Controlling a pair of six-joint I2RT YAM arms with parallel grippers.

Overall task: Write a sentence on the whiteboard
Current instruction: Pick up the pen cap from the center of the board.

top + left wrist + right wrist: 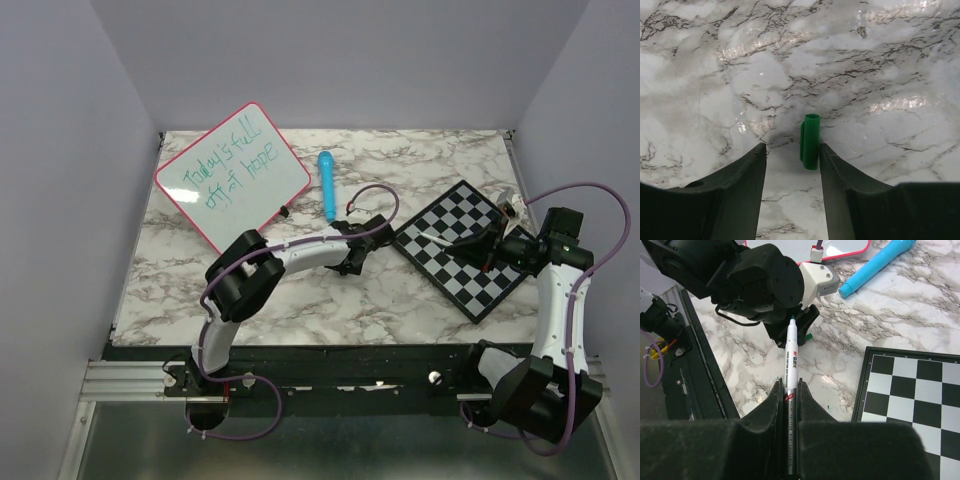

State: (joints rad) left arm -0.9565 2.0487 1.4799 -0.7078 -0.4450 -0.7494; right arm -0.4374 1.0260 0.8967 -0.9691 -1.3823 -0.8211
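The whiteboard [232, 174] lies tilted at the back left, its pink rim showing. The sentence [226, 166] is on it in green, in two lines. Its corner shows in the right wrist view [846, 250]. My right gripper [478, 245] [790, 387] is shut on a white marker [428, 240] [791, 357] over the chessboard's left edge. The marker's green tip is bare and points at the left gripper. My left gripper [351, 263] [792, 150] is open, low over the marble. A green cap [810, 141] [809, 336] sits between its fingertips, close to the right finger.
A blue pen-like tool [326, 185] [875, 265] lies on the marble right of the whiteboard. A black-and-white chessboard [462, 247] [912, 385] lies at the right. Grey walls close in the table on the left, back and right.
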